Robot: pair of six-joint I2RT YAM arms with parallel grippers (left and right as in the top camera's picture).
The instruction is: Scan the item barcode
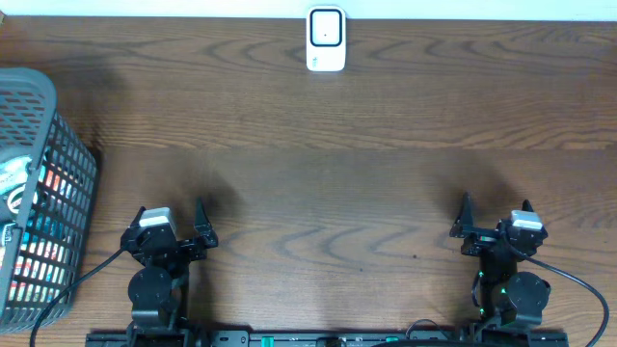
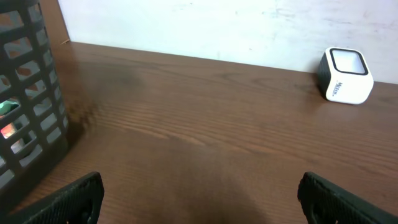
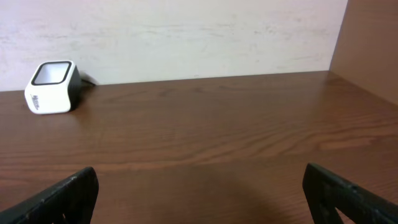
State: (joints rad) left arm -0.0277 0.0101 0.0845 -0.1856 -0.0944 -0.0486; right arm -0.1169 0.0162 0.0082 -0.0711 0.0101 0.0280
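My left end effector (image 1: 172, 220) and right end effector (image 1: 496, 214): wide open, empty. Barcode scanner (image 1: 326, 39): on the bench (image 1: 318, 183), far edge.

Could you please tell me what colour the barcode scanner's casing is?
The scanner is mostly white, clearest in the left wrist view.

The basket (image 1: 29, 85) is cut off by the overhead view's left edge. Items (image 1: 48, 246) inside show through its open top and its mesh, too blurred to identify. Print on the scanner (image 2: 346, 76) is too small to read.
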